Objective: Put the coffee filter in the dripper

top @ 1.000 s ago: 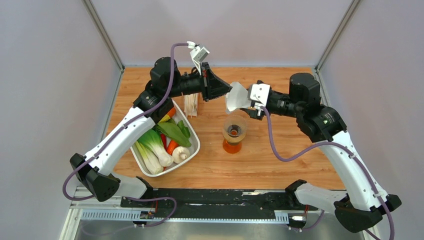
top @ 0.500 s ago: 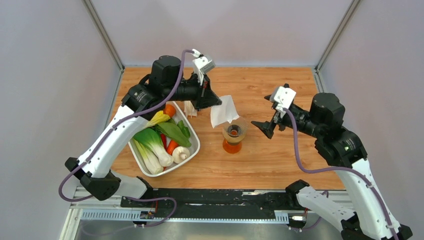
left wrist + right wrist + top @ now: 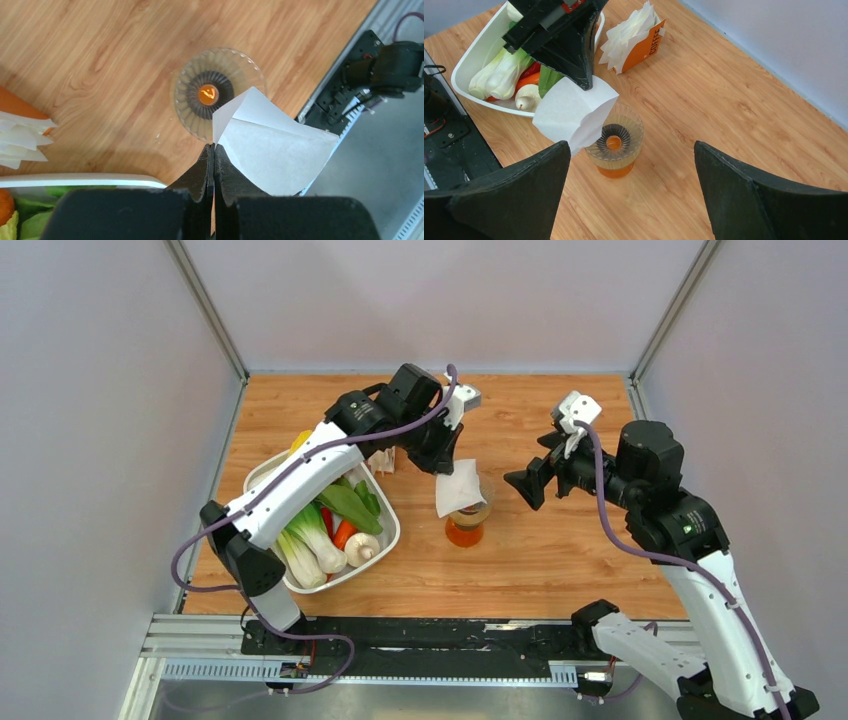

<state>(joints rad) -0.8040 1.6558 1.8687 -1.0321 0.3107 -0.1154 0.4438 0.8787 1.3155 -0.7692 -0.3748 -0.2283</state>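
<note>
My left gripper [image 3: 447,466] is shut on the corner of the white paper coffee filter [image 3: 459,490], which hangs over the near-left rim of the dripper [image 3: 473,500]. The dripper is a clear ribbed cone on top of an orange-tinted glass vessel [image 3: 465,532]. In the left wrist view the filter [image 3: 272,147] fans out to the right of the closed gripper [image 3: 213,150], and the dripper [image 3: 217,95] lies just beyond. My right gripper [image 3: 527,487] is open and empty to the right of the dripper. Its view shows the filter [image 3: 571,115] and dripper [image 3: 616,140].
A white tub of vegetables [image 3: 383,540] stands to the left of the dripper. A bundle of stacked filters in an orange packet [image 3: 636,40] stands behind it, beside the left arm. The metal rail [image 3: 400,640] runs along the table's near edge.
My left gripper has carried the filter down to the dripper's rim. The right gripper let go of the filter earlier, drew back to the right, and now stays open there.
</note>
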